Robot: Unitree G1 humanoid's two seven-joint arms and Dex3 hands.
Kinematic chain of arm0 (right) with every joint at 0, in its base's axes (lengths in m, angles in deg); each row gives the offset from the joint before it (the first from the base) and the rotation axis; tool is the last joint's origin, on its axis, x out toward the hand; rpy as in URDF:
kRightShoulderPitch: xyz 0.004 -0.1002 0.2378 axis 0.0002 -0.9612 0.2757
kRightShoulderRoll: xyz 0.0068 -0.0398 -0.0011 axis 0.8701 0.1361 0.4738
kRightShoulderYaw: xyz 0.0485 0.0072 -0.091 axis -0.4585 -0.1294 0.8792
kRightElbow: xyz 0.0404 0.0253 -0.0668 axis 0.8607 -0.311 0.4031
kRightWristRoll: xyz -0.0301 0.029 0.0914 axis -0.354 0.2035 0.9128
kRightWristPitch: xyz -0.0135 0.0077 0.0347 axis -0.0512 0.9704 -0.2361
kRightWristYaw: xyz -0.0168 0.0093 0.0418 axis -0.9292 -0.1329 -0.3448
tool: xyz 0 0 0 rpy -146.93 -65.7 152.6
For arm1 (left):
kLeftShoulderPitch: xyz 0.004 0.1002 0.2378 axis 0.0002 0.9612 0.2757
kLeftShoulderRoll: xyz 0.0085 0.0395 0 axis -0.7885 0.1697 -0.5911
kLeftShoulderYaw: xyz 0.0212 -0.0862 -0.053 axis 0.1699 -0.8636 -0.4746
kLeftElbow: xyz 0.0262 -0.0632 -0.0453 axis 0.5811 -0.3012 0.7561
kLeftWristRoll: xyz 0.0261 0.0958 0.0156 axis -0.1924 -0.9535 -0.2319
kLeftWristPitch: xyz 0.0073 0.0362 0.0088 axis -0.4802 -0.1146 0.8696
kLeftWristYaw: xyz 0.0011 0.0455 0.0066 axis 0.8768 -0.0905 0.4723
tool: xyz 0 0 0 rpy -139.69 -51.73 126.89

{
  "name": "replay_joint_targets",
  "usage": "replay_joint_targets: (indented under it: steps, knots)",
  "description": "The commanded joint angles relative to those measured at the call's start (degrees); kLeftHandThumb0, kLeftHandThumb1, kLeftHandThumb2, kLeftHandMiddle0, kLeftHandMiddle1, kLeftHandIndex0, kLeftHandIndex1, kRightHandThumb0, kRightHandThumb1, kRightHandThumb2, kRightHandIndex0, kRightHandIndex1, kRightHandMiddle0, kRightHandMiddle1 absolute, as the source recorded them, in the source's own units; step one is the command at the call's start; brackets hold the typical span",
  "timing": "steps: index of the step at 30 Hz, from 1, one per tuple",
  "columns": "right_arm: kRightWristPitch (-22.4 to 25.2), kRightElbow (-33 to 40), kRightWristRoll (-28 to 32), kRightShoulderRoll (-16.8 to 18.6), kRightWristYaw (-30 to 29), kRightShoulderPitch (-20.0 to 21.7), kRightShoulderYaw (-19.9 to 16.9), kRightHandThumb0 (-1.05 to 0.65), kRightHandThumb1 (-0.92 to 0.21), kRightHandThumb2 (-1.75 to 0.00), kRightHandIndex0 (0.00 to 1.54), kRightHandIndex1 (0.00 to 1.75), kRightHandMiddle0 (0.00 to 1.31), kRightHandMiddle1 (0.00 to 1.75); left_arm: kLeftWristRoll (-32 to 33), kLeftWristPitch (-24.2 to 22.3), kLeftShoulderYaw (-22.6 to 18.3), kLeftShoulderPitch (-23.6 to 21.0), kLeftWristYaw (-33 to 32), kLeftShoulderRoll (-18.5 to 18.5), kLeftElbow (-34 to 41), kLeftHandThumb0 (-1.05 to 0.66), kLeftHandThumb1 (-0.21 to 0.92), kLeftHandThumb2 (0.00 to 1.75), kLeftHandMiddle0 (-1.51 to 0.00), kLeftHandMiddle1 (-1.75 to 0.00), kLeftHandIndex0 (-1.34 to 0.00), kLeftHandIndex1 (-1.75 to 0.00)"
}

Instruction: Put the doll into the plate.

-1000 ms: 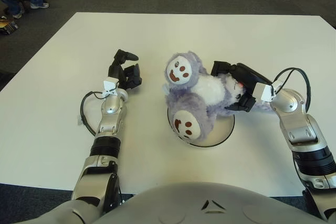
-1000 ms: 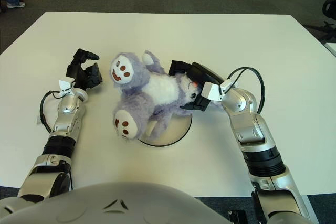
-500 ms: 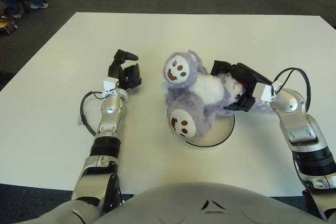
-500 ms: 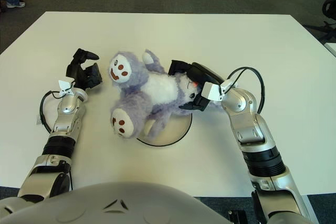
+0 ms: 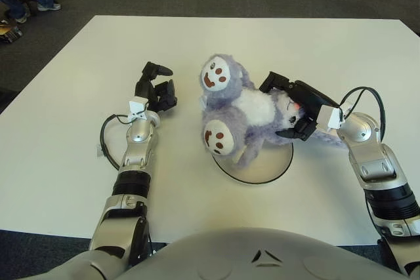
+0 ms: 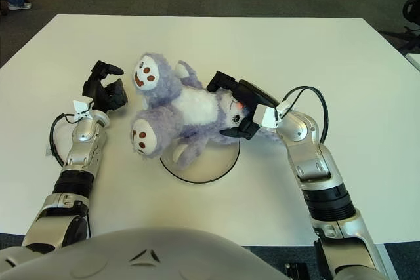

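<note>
Two furry feet of the doll (image 5: 246, 113) have swung toward ten o'clock in the last second, and more of the plate (image 5: 269, 168) shows bare at its seven o'clock rim than before. From where I stand, the right hand (image 5: 298, 106) stays clamped on the doll's head end, fingers wrapped above and below it, at about three o'clock from the plate's centre. The doll lies on its back, its lower body over the plate's far-left edge and its feet overhanging the white table (image 5: 79, 136). So it has slid partly off target; I'd judge it needs drawing back toward five o'clock before release. The left hand (image 5: 156, 90) sits idle at nine o'clock, fingers loosely curled, holding nothing.
</note>
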Motion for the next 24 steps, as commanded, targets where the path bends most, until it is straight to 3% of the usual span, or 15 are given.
replay_joint_targets:
  steps: [1,3,7,15,24]
  knots:
    - [-1.3,-1.1,1.4,0.1,-0.5,0.2,-0.8,-0.28,-0.31,-0.97,0.33,1.75,0.0,0.77,-0.1,-0.2,0.6,5.8,-0.1,3.1,-2.9,-0.41,0.57,1.0,-1.17,-1.75,-0.42,-1.75]
    - [-2.0,-1.7,1.9,0.1,-0.4,0.4,-0.9,-0.46,-0.31,-0.87,0.32,1.75,0.0,0.7,-0.1,-0.1,0.6,5.9,-0.1,3.1,-2.9,-0.41,0.57,1.0,-1.17,-1.75,-0.42,-1.75]
    - [-3.3,-2.8,2.5,-0.2,-0.2,0.6,-1.0,-0.59,-0.33,-0.79,0.38,1.75,0.0,0.64,-0.1,0.3,0.6,5.8,-0.2,3.1,-3.2,-0.41,0.57,1.0,-1.17,-1.75,-0.42,-1.75]
    - [-7.4,-5.2,3.0,-1.1,0.2,1.3,-1.1,-0.73,-0.45,-0.64,0.46,1.75,0.0,0.39,0.0,0.7,0.4,5.7,-0.4,3.2,-3.5,-0.41,0.56,1.01,-1.18,-1.75,-0.42,-1.75]
    - [-12.5,-8.9,5.3,-1.7,1.1,2.5,-1.4,-0.75,-0.51,-0.58,0.56,1.75,0.0,0.14,-0.1,0.6,0.5,5.7,-0.1,3.1,-3.6,-0.41,0.56,1.01,-1.18,-1.75,-0.43,-1.75]
